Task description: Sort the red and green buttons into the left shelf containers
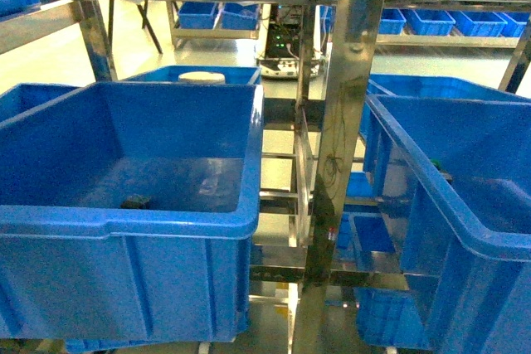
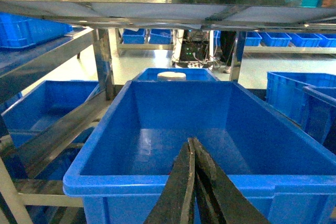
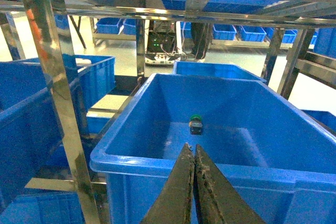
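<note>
Warm, yellowish light comes from overhead, brightest on the pale glossy floor far beyond the jaws. Glare streaks the polished steel shelf upright, and all three views look soft and slightly hazy. The dark jaws themselves, close to each wrist lens, are blurred.

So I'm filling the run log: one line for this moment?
left gripper: shut, empty | right gripper: shut, empty | green button: in right tub
</note>
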Robot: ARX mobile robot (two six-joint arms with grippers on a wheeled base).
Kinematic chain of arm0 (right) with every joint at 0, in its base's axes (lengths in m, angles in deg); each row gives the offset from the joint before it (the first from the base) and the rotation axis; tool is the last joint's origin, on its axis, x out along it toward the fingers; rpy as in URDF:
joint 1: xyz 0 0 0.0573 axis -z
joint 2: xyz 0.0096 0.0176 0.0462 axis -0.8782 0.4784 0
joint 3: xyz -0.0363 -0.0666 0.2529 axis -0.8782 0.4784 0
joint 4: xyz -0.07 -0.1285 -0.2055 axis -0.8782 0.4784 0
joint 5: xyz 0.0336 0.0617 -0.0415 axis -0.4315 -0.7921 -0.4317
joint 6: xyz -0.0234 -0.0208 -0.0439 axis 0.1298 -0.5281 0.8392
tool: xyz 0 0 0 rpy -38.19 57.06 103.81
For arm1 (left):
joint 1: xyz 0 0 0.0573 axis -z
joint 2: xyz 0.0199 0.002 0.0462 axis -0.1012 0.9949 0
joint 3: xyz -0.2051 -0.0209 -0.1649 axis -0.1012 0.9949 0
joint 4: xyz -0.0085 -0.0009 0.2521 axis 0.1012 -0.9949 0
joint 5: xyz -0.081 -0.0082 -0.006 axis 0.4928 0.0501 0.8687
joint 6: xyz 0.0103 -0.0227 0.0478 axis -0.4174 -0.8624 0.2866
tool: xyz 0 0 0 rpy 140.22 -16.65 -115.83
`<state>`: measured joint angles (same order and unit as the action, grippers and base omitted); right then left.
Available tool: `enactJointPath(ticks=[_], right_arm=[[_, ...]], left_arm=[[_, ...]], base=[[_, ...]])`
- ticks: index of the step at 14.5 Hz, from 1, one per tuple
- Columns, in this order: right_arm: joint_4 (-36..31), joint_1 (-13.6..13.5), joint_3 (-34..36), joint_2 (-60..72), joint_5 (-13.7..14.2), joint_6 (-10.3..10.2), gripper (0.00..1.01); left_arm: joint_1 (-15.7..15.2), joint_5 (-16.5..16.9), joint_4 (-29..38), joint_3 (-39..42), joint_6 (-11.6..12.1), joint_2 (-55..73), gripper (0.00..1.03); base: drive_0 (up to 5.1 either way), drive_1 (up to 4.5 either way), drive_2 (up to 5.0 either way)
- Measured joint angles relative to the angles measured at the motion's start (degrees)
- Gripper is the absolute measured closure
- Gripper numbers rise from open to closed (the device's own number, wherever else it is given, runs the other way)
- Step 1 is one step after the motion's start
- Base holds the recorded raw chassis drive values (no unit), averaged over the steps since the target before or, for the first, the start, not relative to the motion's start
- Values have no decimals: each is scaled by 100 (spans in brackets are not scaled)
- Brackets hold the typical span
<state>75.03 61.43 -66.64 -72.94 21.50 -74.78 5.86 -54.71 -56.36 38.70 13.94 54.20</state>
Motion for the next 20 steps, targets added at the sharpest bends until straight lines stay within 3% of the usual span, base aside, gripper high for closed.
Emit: enactJointPath(ticks=[5, 6, 7, 14, 15, 16, 20], right_arm=[[-2, 0, 0, 2, 0, 0, 99], [0, 0, 0, 0, 0, 0, 99], [0, 0, 0, 2, 2, 0, 99], [-2, 0, 0, 0, 0, -2, 99], [-2, 0, 0, 0, 0, -2, 99], [-2, 0, 0, 2, 0, 0, 89], [-2, 0, 0, 0, 0, 0, 36]], left_arm=[[0, 2, -555, 0, 0, -535, 101], [0, 2, -837, 0, 2, -721, 101], [0, 28, -1626, -2, 7, -1318, 101], [0, 4, -1596, -2, 26, -1493, 101], [0, 2, -1600, -2, 24, -1493, 95], [0, 2, -1596, -2, 26, -1493, 82], [0, 2, -1598, -2, 26, -1493, 29]], base=[[0, 0, 0], [0, 0, 0], [0, 0, 0], [0, 0, 0], [0, 0, 0], [0, 0, 0], [0, 0, 0]])
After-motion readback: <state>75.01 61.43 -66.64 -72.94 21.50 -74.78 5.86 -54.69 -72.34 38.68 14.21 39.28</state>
